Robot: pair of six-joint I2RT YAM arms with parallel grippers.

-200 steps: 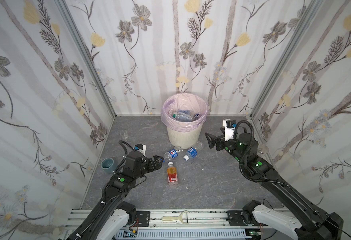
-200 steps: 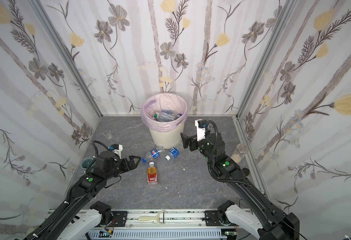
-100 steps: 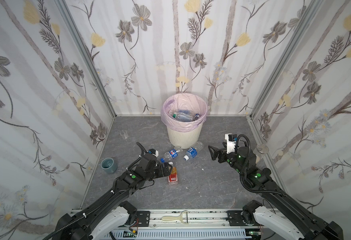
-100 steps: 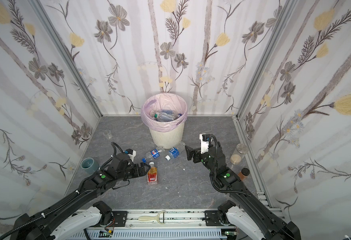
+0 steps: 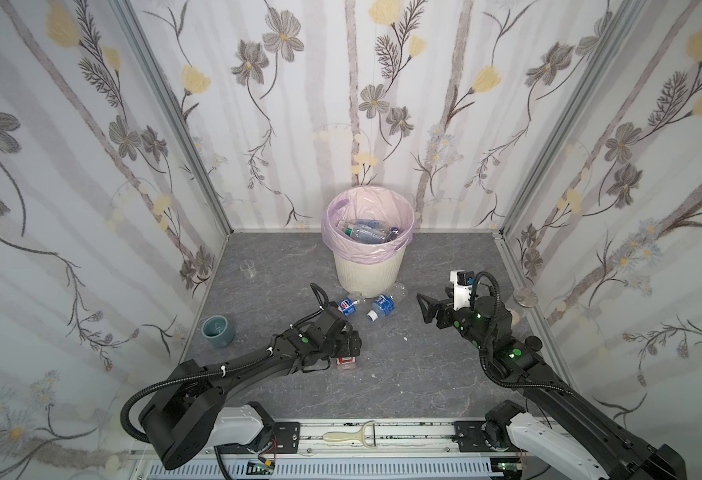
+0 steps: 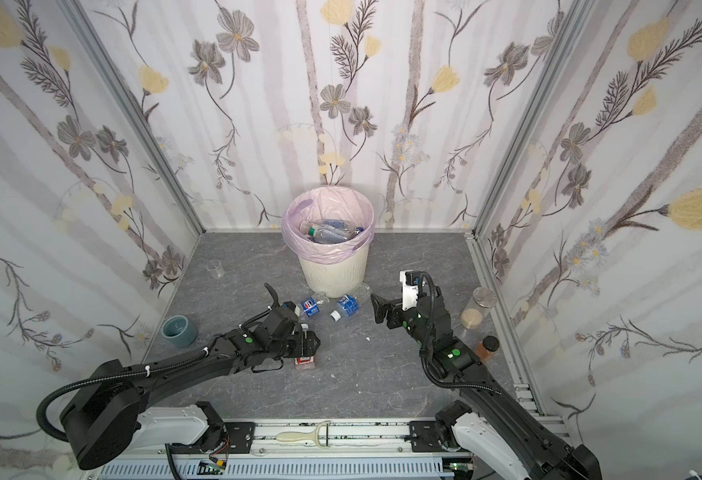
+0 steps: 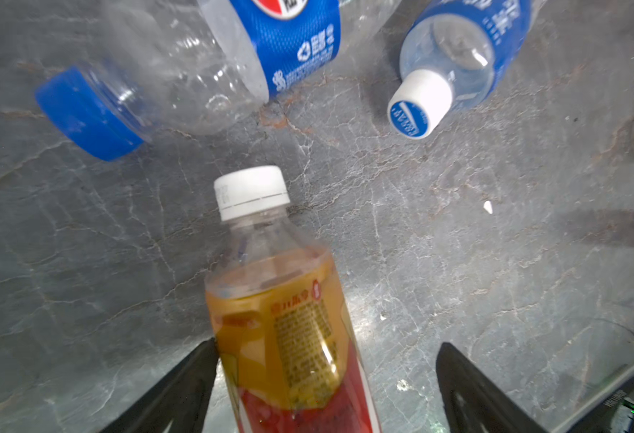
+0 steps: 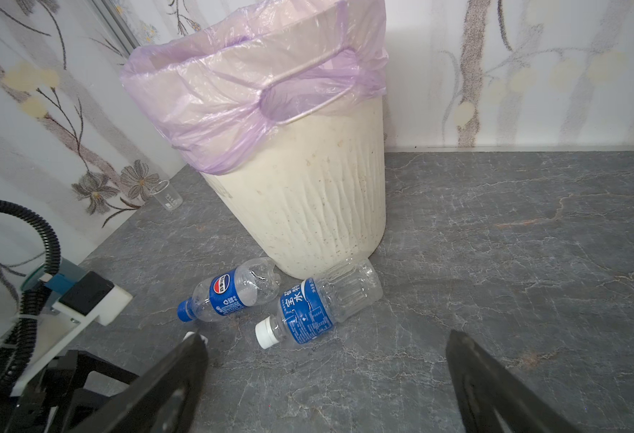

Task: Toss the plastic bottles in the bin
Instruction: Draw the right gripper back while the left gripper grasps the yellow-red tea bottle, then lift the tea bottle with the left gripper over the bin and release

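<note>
While both arms are extended over the grey marbled table, the left pincer is seen with its jaws spread wide around the lying orange-red plastic bottle with a white cap; one black finger touches the bottle's side, the opposite finger stands clear of it. In both top views this bottle is largely hidden beneath the left wrist. Nothing is held.

Just beyond, two more bottles lie on their sides: a clear plastic bottle with a blue label and blue cap and a clear plastic bottle with a blue label and white cap. The base of each rests against the foot of the bin. The right pincer is held wide and empty, raised above the table and pointed at these two.

Farther back, the round cream-white ribbed bin with a translucent pink bag folded over its rim stands upright near the rear wall. Several clear bottles are seen inside it.
</note>
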